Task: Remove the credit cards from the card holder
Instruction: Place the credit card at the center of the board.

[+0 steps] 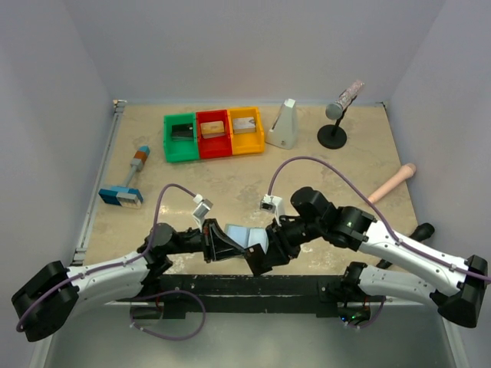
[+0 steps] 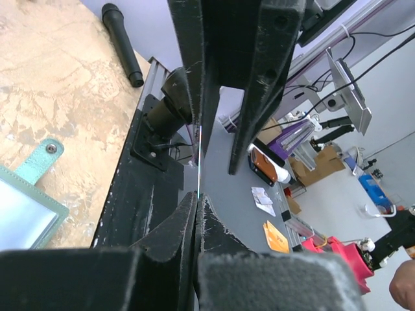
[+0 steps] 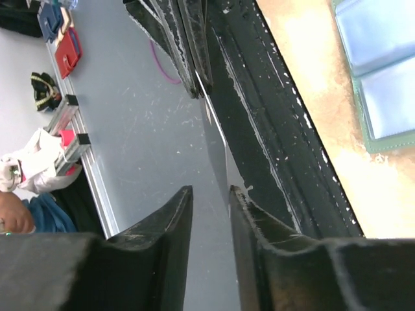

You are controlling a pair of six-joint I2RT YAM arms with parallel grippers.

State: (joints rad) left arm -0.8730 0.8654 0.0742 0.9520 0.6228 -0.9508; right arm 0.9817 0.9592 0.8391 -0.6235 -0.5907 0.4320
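Handing a card from one arm to the other looks to be the step here. The left gripper [image 2: 196,208] has its fingers pressed together on one edge of a thin dark card [image 3: 217,146], which is held on edge in the air. The right gripper [image 3: 211,194] faces it from the far end, its jaws parted and straddling the card's opposite edge rather than clamping it. One right pad sits very close to the card face; whether it touches cannot be told. To finish well, the right jaws should probably open a little wider first, so both pads are free of the card. That gripper should then back straight away along the card's own plane, since a sideways drift could lever the card out of the left pinch. The left grip is narrow and near a corner, so it should hold firm and not move until the other fingers are out of the way. The card holder [image 3: 381,68] lies spread open on the table [image 1: 345,180], beneath and just beyond the two meeting fingertips, its pale blue pockets facing up. Whether more cards sit in those pockets cannot be made out.
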